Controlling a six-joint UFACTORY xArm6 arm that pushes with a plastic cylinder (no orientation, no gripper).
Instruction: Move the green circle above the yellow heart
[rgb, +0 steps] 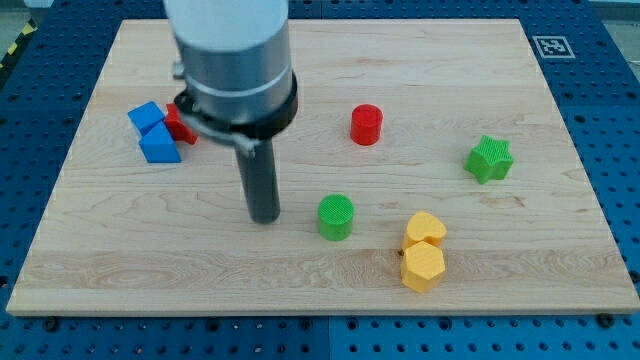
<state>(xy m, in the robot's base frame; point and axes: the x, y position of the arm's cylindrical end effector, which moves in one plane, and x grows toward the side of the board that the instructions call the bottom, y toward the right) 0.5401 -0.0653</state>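
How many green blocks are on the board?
2: the green circle just right of my tip, and a green star near the view's right edge. The arm may hide others.

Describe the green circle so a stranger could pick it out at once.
Start at the wooden board and go to its lower middle. There the green circle, a short upright cylinder, stands just to the view's right of my tip and to the left of two yellow blocks. The only other green block is star-shaped, far right.
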